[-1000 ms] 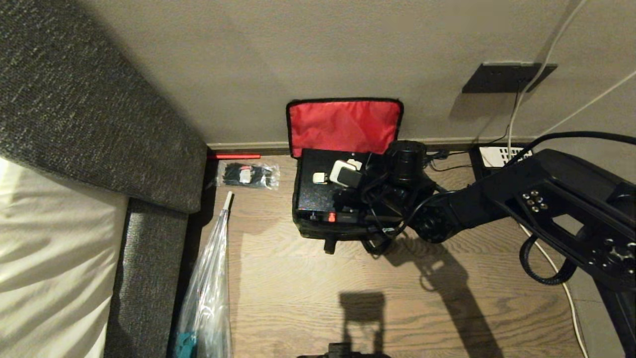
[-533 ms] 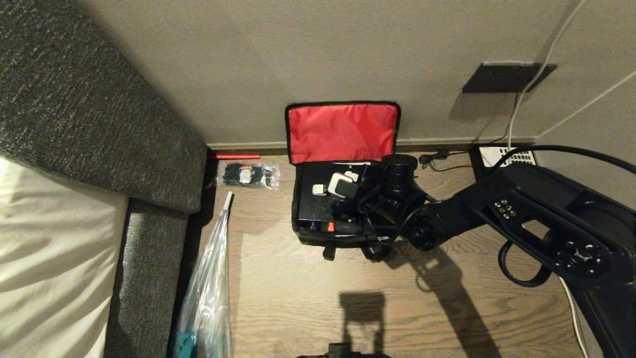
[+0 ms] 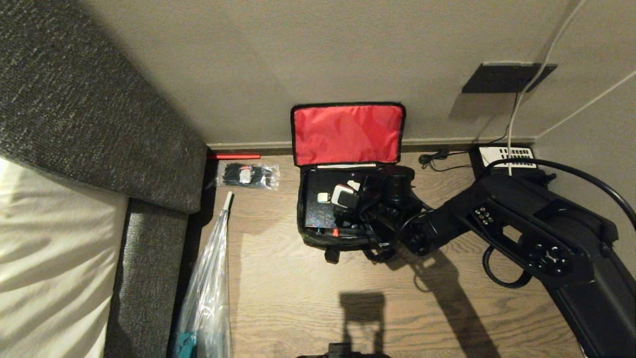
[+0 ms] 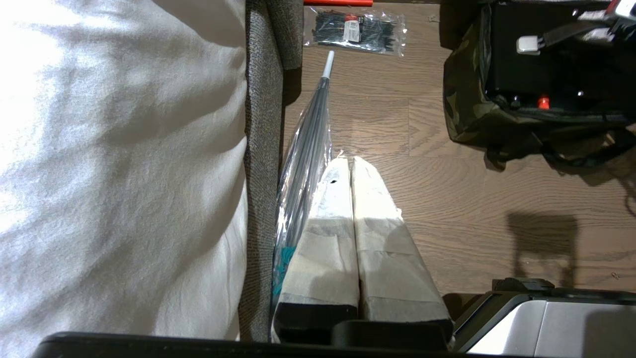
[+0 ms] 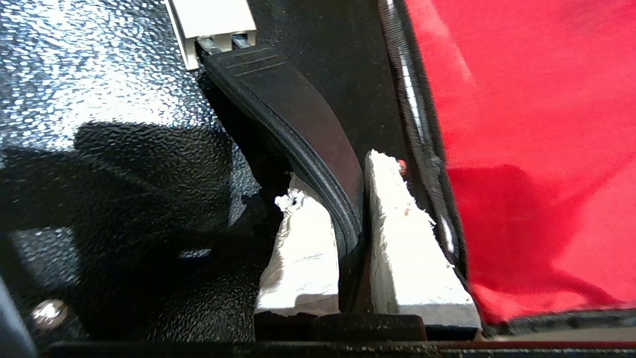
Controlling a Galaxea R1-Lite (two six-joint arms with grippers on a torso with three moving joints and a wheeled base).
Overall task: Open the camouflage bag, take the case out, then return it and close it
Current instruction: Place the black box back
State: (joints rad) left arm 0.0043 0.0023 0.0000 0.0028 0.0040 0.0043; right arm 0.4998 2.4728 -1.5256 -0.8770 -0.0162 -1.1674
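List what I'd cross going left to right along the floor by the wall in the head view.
sofa arm → packet of black cable ties → camouflage bag, lid open, with the case inside → right gripper on the case's handle → black telephone.

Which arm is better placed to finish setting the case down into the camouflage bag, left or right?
Right. The right gripper is shut on the handle of the case, directly over the open camouflage bag. The left gripper is shut and empty, off by the bed, away from the bag.
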